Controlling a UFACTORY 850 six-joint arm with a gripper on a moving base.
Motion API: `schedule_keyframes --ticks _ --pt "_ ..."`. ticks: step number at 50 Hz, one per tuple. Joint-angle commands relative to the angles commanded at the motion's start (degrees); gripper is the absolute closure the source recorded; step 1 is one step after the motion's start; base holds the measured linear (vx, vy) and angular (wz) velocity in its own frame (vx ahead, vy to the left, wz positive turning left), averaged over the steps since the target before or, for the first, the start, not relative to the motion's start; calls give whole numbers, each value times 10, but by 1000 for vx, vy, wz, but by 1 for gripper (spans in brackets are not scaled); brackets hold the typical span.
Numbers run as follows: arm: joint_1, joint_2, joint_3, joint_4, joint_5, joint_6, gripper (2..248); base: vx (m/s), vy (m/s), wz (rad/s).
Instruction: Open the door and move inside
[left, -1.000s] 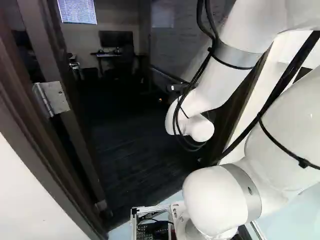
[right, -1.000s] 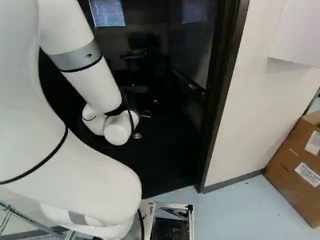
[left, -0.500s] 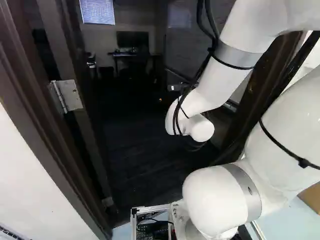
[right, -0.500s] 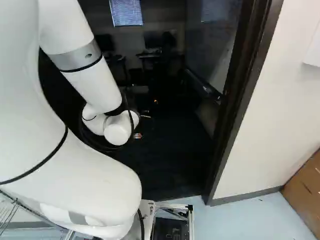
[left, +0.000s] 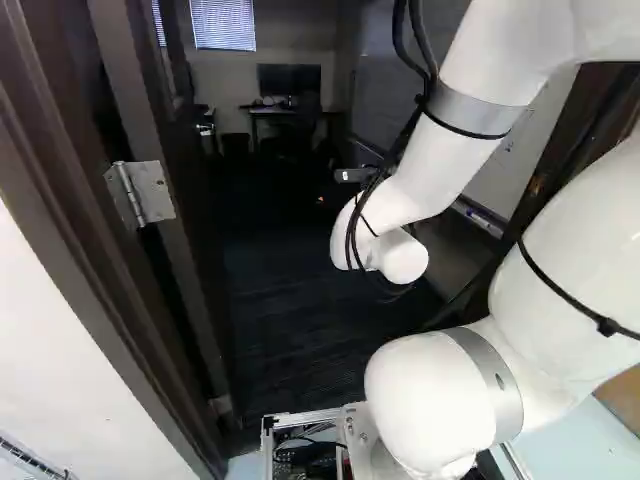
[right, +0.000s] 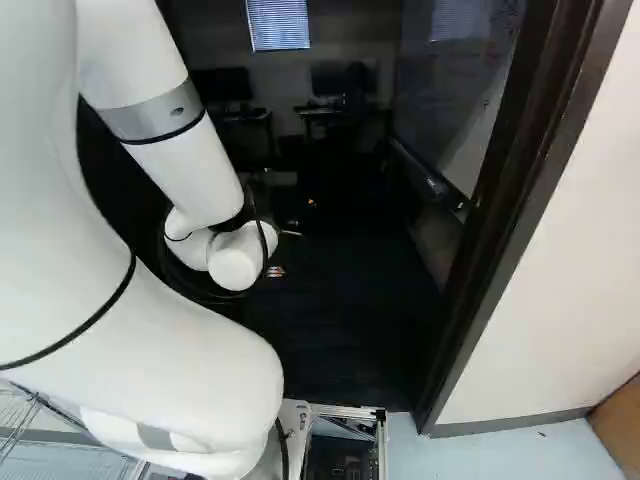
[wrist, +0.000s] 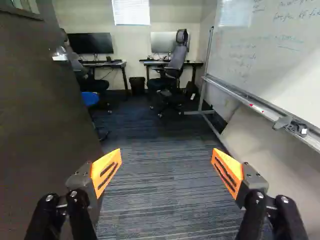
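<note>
Facing room (wrist: 131, 47) | dark striped carpet (wrist: 167, 185) | desks (wrist: 118, 65) far back | door (wrist: 40, 110) open | hand (right: 312, 203) spread

An office, seen through a dark doorframe (right: 540, 170)
Black computer monitors (wrist: 90, 43), a grey high-backed swivel chair (wrist: 177, 60) and a large white whiteboard (wrist: 270, 55).

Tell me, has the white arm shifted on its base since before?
No: in the left base view the arm stands as before against its lowest joint. The base itself has moved, so the door frame sits farther right.
</note>
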Motion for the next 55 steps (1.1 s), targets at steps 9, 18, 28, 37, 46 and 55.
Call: schedule_keyframes --ticks 9,18,28,37,46,55 --pt "0 0 0 0 0 0 3 139 -26 4" --pt "0 0 0 0 0 0 3 135 2 -7" --pt "0 0 0 0 0 0 3 133 0 -8" --pt "0 0 0 0 0 0 3 135 1 -6" --pt "0 0 0 0 0 0 3 136 0 -8" --pt "0 0 0 0 0 0 3 134 0 -5"
